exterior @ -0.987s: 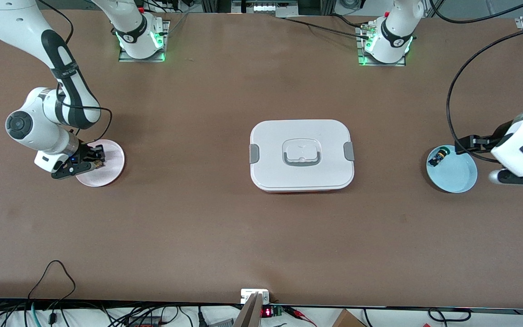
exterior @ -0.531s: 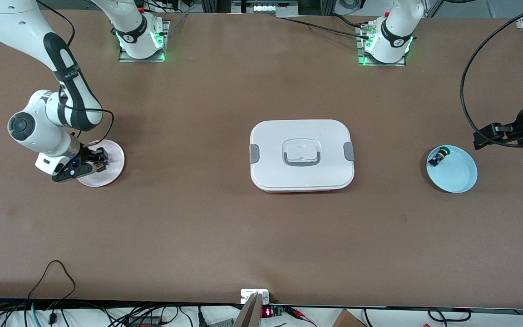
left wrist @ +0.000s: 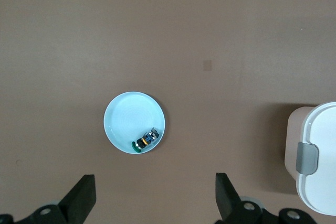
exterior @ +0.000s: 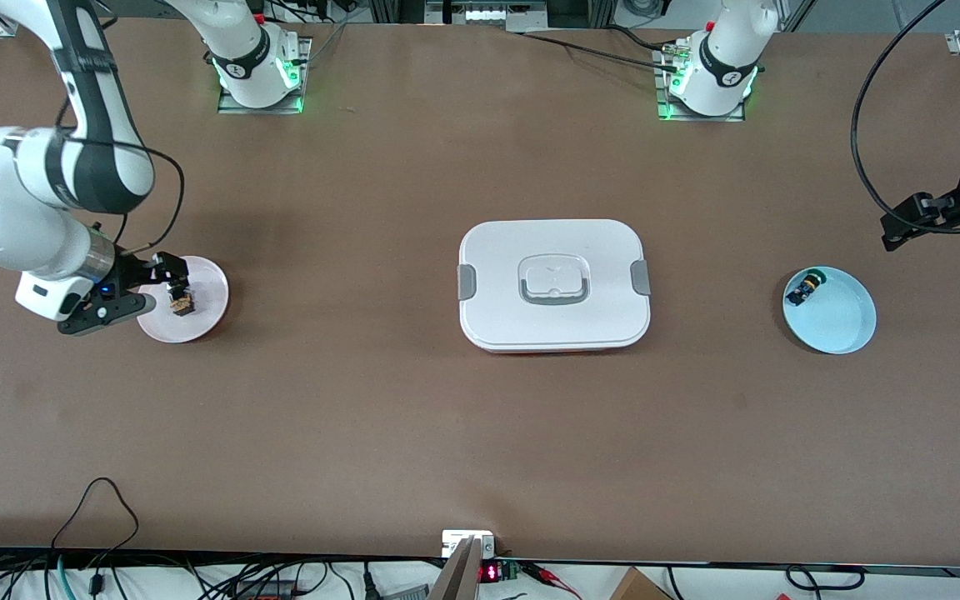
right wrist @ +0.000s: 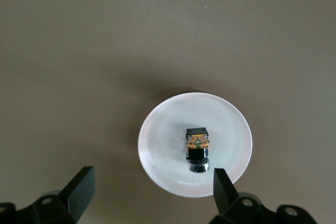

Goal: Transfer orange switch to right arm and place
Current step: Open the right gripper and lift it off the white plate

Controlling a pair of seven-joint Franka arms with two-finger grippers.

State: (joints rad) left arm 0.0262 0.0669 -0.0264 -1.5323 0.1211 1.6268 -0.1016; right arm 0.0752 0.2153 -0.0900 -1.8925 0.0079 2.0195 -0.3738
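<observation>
A: Front view first. Where is the orange switch point(exterior: 179, 300)?

B: It rests on the pink plate point(exterior: 205, 321) at the right arm's end of the counter point(exterior: 447, 433). The right gripper point(exterior: 151, 279) hovers over that plate's edge, jaws spread and holding nothing. The white lidded box point(exterior: 554, 283) sits mid-counter, and the blue plate point(exterior: 842, 321) with the green-capped switch point(exterior: 805, 289) lies toward the left arm's end.

A: And the left wrist view?

B: The left gripper point(left wrist: 152, 203) hangs high above the counter, jaws wide apart and empty, with the blue plate point(left wrist: 123, 124) and its green-capped switch point(left wrist: 145, 140) well below.

A: Right wrist view?

B: The orange switch point(right wrist: 197, 148) lies on its side in the pink plate point(right wrist: 168, 129), apart from the right gripper point(right wrist: 149, 192), whose jaws are released.
</observation>
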